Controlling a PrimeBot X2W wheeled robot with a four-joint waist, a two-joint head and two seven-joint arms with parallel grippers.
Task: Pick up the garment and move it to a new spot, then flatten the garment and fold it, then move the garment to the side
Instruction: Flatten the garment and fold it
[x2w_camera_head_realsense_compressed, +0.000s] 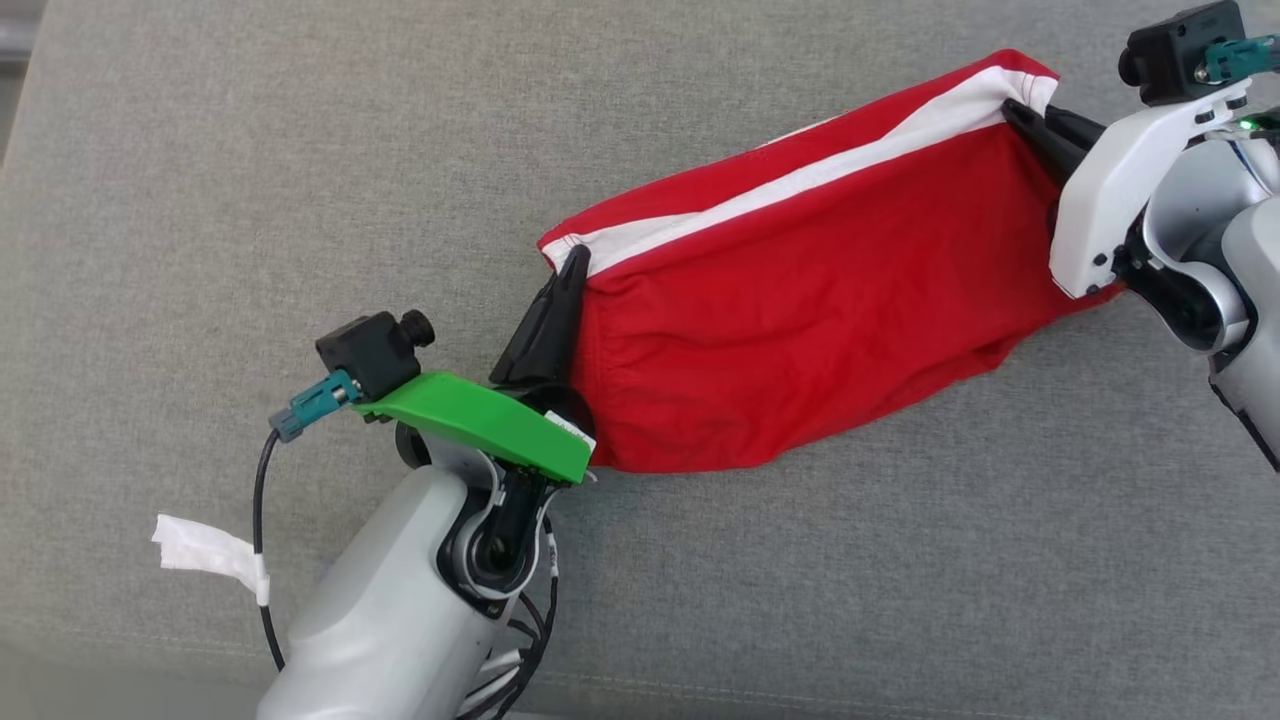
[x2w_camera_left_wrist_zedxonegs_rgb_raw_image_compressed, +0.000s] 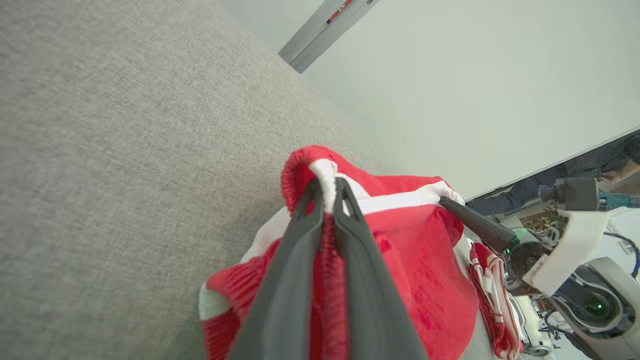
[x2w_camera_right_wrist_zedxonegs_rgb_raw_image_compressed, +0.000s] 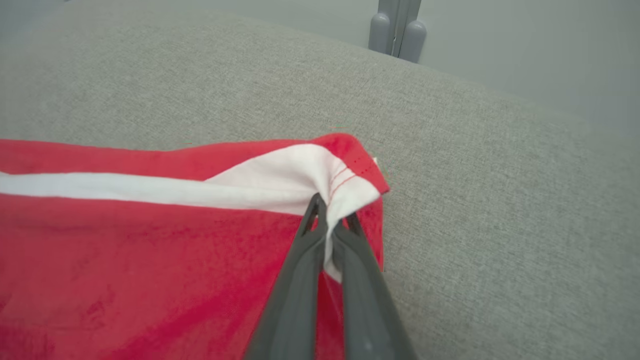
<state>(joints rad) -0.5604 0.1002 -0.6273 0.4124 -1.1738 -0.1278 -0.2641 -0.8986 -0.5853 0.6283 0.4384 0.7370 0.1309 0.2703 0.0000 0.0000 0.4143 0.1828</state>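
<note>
The grey fabric surface (x2w_camera_head_realsense_compressed: 250, 180) has wide bare stretches in the upper left of the head view and along the lower right, below the cloth. Its near edge shows as a faint seam along the bottom of that frame, and a darker strip marks its side edge at the far upper left. In the right wrist view the far edge crosses the top of the frame, with a grey post (x2w_camera_right_wrist_zedxonegs_rgb_raw_image_compressed: 397, 30) just beyond it. In the left wrist view the surface ends against a pale wall (x2w_camera_left_wrist_zedxonegs_rgb_raw_image_compressed: 475, 75).

The garment (x2w_camera_head_realsense_compressed: 800, 300), red with a white stripe, sits in the middle and upper right of the head view. Its long axis slants from the centre left up to the upper right corner. The striped upper edge is pulled straight between the two arms, and the red body sags below it. Whether the lower hem touches the surface cannot be told.

The left end effector (x2w_camera_head_realsense_compressed: 572, 272) is closed tight on the garment's upper-left corner, with cloth bunched between its fingers (x2w_camera_left_wrist_zedxonegs_rgb_raw_image_compressed: 300, 250). The right end effector (x2w_camera_head_realsense_compressed: 1022, 112) is likewise clamped on the upper-right corner, pinching the white stripe between its fingers (x2w_camera_right_wrist_zedxonegs_rgb_raw_image_compressed: 300, 280).
</note>
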